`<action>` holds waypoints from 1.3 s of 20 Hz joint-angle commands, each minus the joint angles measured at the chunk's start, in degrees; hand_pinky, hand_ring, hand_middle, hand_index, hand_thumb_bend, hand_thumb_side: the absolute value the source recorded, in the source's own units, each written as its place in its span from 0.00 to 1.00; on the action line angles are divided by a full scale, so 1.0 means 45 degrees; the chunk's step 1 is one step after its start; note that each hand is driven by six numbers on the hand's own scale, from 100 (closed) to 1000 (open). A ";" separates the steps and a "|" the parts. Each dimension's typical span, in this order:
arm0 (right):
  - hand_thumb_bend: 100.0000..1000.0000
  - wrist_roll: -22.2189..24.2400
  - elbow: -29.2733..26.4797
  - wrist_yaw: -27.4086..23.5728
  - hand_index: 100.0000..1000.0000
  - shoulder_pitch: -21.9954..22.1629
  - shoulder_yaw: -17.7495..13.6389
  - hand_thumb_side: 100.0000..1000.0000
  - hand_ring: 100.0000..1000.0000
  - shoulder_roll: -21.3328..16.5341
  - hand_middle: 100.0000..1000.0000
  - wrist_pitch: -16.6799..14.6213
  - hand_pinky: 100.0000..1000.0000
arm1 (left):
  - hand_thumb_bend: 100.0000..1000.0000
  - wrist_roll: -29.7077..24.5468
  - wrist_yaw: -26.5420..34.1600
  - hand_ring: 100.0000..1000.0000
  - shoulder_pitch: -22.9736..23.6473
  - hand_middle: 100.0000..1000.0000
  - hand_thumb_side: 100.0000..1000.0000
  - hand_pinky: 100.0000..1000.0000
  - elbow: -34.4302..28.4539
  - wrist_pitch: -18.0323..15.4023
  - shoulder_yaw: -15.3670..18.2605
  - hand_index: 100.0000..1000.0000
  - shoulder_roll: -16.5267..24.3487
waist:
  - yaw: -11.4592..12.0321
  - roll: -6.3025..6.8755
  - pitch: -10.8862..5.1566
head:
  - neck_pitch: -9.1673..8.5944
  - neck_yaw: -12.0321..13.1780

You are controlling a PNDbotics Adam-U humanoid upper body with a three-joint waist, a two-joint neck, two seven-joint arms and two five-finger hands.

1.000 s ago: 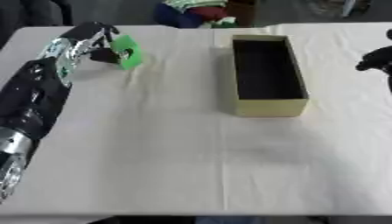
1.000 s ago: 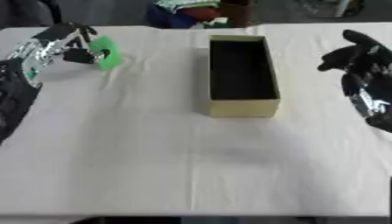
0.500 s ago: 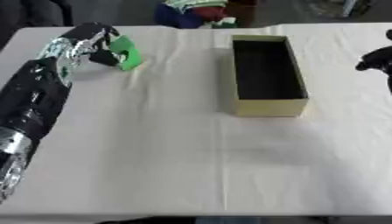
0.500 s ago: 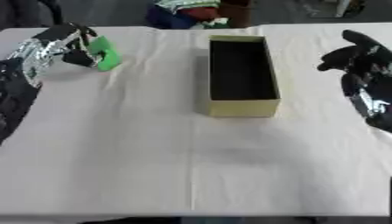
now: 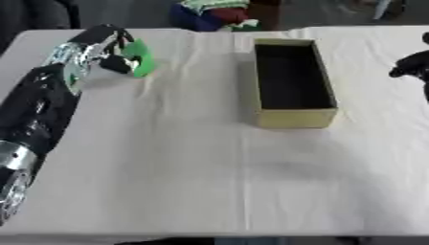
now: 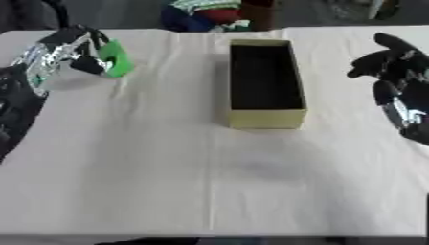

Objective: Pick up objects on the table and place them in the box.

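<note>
While left hand [image 5: 96, 45] curls | green object [image 5: 139, 58] inside fingers [image 5: 117, 63]

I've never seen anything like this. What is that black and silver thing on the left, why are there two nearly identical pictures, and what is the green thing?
Both pictures come from two camera eyes in a humanoid robot's head, looking down at a table covered in white cloth. The black and silver shape is the robot's left arm; its left hand has its fingers curled round a green object, too small to identify. The right hand waits at the table's right side, holding nothing. In the middle stands a long open box with a dark, empty inside, where the object should go. Colourful items beyond the table's far edge are unclear.
</note>
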 commanded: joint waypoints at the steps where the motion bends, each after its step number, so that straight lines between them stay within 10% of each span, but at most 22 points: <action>1: 0.00 0.0050 -0.0107 -0.0035 0.99 -0.0193 -0.0039 0.41 0.70 -0.0107 0.70 -0.0046 0.82 | 0.00 0.0120 0.0707 0.41 -0.0264 0.40 0.11 0.51 -0.0884 -0.0213 -0.0122 0.79 0.0497 | 0.0020 -0.0001 -0.0280 | 0.0060 -0.0011; 26: 0.00 0.0591 -0.0251 -0.0253 0.98 -0.0344 0.0440 0.41 0.70 0.0406 0.69 0.0045 0.82 | 0.00 -0.1745 0.2067 0.43 -0.0992 0.42 0.07 0.54 -0.5627 -0.2744 -0.3623 0.80 -0.2355 | -0.0474 -0.0023 -0.0360 | 0.0060 0.0222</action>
